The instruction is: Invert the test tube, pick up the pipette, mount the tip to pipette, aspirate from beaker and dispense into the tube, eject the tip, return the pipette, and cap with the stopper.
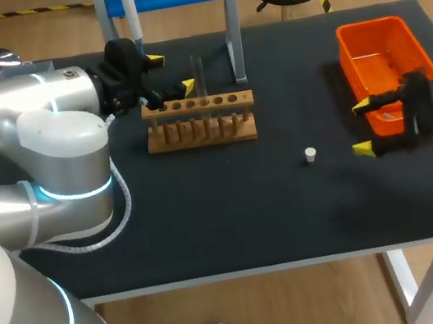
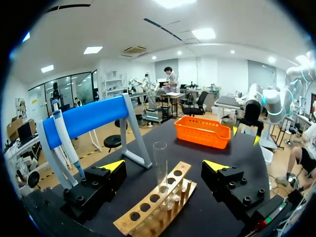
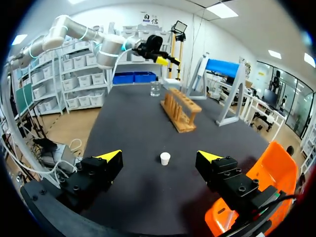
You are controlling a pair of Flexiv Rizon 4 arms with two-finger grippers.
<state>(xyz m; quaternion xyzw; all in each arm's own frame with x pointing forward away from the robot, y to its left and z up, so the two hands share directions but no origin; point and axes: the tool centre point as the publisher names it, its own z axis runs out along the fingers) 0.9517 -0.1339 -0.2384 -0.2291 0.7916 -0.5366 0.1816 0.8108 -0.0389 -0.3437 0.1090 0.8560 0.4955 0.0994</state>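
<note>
Standing mouth-up in the rack (image 1: 200, 123), the test tube (image 2: 159, 168) faced the open-fingered left gripper (image 1: 171, 72), the right gripper (image 1: 362, 127) spread wide near the stopper (image 1: 310, 154); inversion seemingly done, the white stopper wanted grasping next.

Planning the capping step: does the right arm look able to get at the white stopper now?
Probably yes: the stopper stands alone just ahead of the open right gripper, with nothing between them.
</note>
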